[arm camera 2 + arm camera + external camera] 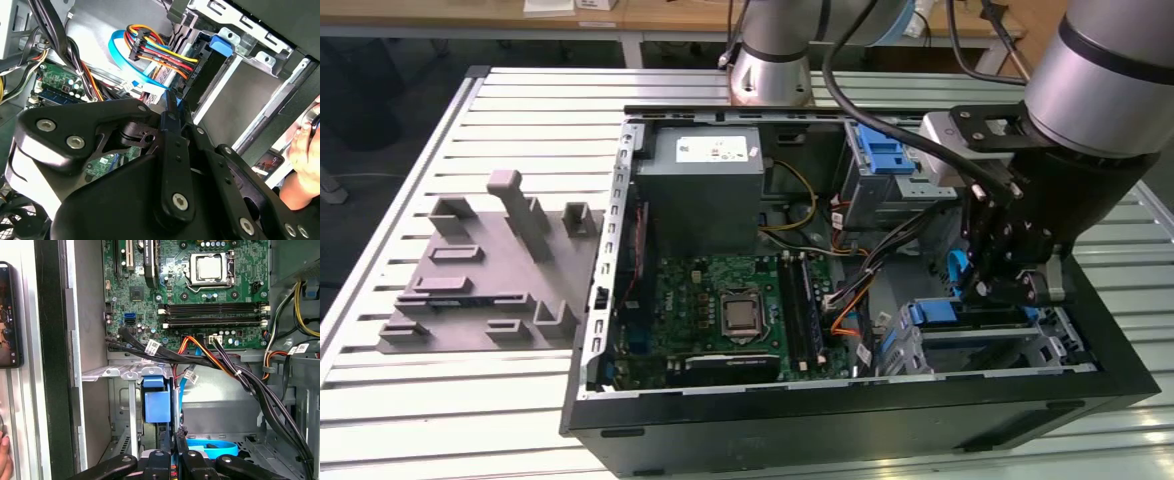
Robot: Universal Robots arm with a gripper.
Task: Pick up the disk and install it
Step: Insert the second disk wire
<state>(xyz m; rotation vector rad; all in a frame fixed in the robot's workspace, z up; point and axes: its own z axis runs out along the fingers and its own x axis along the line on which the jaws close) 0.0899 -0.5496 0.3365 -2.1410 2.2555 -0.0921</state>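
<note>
Closest in: the gripper [173, 436], down inside the open PC case [854, 420] at the exterior view's right. Jaws pinched together on a thin blue edge, by the look of it the carrier frame of the disk [155, 407]. Same story in the second wrist view, tips of the gripper [175, 106] meeting on that blue strip.

Just beyond: the disk itself, standing in the metal drive cage [122, 374] in the case's corner, blue tab facing up out of the slot. Also visible in the exterior view as a blue-edged slab [967, 318] right under the gripper [994, 290].

So, progress-wise: pick-up clearly done, disk already in the bay. Can't tell whether fully seated or clicked in. Not released yet, either.

Further back: a bundle of cables [215, 362] draped across, then the green motherboard [200, 295], then the grey power supply box [707, 190].

Writing: white sticker [715, 150] on that box, print too small to make out. Little white tags [153, 346] on the cables, same deal. Nothing legible on the disk from here.

Outside the case: a person's hand [302, 150] at the edge, and a grey fixture [494, 275] sitting on the slatted desk [400, 400], well apart from the action.
</note>
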